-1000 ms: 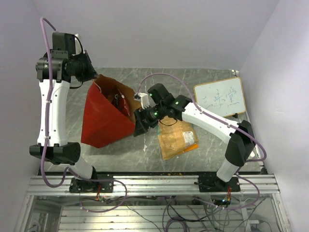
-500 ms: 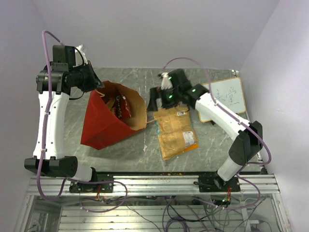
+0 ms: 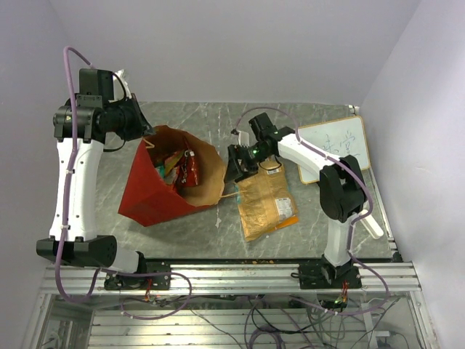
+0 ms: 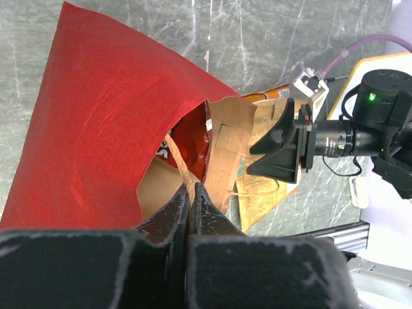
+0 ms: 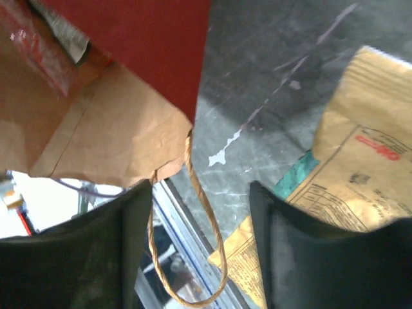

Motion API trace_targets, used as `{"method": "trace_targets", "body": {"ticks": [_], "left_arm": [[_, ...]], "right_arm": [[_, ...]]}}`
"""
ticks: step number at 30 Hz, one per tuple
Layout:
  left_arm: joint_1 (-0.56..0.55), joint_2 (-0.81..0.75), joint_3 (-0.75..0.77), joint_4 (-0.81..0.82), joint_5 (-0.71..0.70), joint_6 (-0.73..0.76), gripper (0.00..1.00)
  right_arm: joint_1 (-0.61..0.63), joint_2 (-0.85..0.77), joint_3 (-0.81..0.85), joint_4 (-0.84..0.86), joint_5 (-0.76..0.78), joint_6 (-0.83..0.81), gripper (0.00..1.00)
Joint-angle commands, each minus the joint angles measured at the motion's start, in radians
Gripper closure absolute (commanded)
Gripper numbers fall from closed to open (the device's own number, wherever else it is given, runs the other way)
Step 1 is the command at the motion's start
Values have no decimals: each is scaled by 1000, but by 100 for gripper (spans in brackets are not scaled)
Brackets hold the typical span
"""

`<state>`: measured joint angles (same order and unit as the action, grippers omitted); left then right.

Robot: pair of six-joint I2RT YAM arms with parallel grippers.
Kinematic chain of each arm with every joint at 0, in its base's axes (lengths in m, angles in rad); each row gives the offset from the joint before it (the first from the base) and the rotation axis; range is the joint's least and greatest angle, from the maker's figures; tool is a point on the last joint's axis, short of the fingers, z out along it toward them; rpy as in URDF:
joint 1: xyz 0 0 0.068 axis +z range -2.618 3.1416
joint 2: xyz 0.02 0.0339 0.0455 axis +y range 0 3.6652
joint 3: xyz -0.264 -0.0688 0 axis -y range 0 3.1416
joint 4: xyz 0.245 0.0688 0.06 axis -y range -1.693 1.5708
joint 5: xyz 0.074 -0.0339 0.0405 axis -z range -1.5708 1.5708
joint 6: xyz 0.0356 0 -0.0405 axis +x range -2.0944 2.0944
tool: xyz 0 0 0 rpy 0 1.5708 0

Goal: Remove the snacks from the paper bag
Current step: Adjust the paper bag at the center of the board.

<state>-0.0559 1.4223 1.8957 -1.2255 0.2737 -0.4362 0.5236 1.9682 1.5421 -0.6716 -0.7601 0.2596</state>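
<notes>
Presently: paper bag (image 3: 156,193), left of centre, mouth facing right, snacks (image 3: 182,166) inside; one tan packet (image 3: 267,203) on table (image 3: 182,233) to its right; left gripper (image 3: 147,133) clenched on far handle; right gripper (image 3: 234,166) spread, empty, at mouth; risk: twine handle (image 5: 206,257) between jaws could snag, dragging bag.

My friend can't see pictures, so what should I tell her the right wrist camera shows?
The right hand is open, and the twine handle of the paper bag loops between its fingers. The bag, red outside and brown inside, fills the upper left; a tan snack packet lies on the grey table at right.
</notes>
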Motion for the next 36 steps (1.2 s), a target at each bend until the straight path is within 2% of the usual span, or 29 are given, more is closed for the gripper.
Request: {"method": "trace_targets", "body": {"ticks": [1,3,6,7,9,12,15,18,22,28,32,36], "left_arm": [[4,-51,8,-9,-33,11,93],[3,-54,0,-10,-37,19,93],[3,-52,21,-41,-121,41,93],[4,-49,37,-58,-155,47,92],[4,-46,70,-96,-230,52,86],[3,-64,84,-127,-322,39,70],[3,-97,79,-137,-391,18,50],[4,-117,74,-135,-427,10,38],[4,-136,41,-93,-297,-15,35],[5,-219,-181,85,-86,-120,32],[4,-237,-251,206,69,-167,29],[4,-320,-275,242,13,-162,22]], "right_arm": [[15,-8,-22,14,-138,-29,51],[23,-25,-80,81,-159,36,70],[44,-69,-169,203,-205,139,97],[53,-85,-196,240,-214,172,100],[72,-123,-236,302,-209,243,100],[106,-163,-253,351,-188,310,100],[129,-171,-241,342,-173,308,100],[134,-167,-235,302,-157,286,100],[136,-182,-236,302,-145,292,100],[153,-209,-249,366,-141,358,100],[171,-209,-266,407,-153,386,100],[185,-209,-278,440,-161,403,100]]}}
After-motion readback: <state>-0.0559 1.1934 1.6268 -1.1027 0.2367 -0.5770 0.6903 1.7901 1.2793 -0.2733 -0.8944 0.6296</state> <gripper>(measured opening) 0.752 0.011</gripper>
